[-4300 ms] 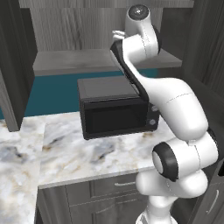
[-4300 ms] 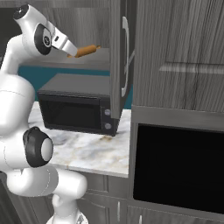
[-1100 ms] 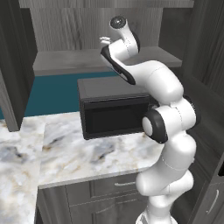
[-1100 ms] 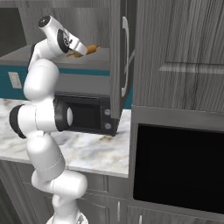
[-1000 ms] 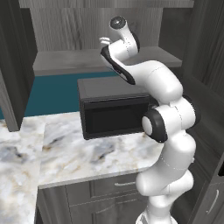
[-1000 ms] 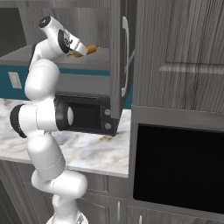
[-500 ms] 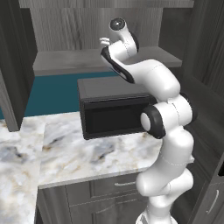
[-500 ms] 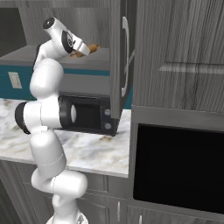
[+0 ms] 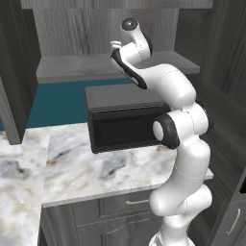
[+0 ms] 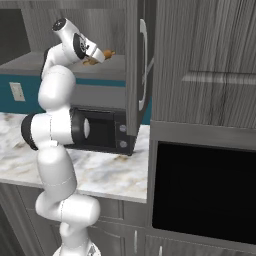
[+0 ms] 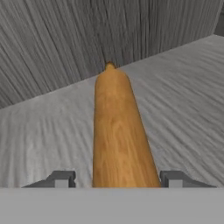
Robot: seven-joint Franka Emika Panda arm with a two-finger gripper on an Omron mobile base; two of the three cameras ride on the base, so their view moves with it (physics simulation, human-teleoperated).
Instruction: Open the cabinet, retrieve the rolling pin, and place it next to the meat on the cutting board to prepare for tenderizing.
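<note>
Gripper [image 11: 115,179]: seen in the hand view with its two dark finger tips standing on either side of the rolling pin [image 11: 117,131]; a narrow gap is left at each side, so the jaws are spread but not yet pressed on the wood; whether contact has been made cannot be told

Change: against the frames of a second ago, the arm is found in nearly the same reach into the cabinet [image 10: 137,65], with the hand brought a little closer over the shelf [image 9: 77,67]; the jaws are judged to have begun to be drawn in from their widest

Meaning for the task: the cabinet door [image 10: 141,60] is already swung open, so the first step is taken as done; the grasp on the pin is judged to be the step in hand; the lift and the carry to the cutting board are not yet done

Left finger tip [image 11: 61,178]: set just beside the pin's left flank

Rolling pin: laid flat on the grey shelf inside the cabinet, running lengthwise away from the hand toward the wood-grain back wall [image 11: 65,35], its rounded far end close to that wall; in the right base view the orange-tan wood [image 10: 102,54] is seen just ahead of the hand, above the microwave [image 10: 102,131]

Right finger tip [image 11: 173,178]: set just beside the pin's right flank

Alignment: the pin is centred between the tips, its near part hidden low in the hand view
</note>
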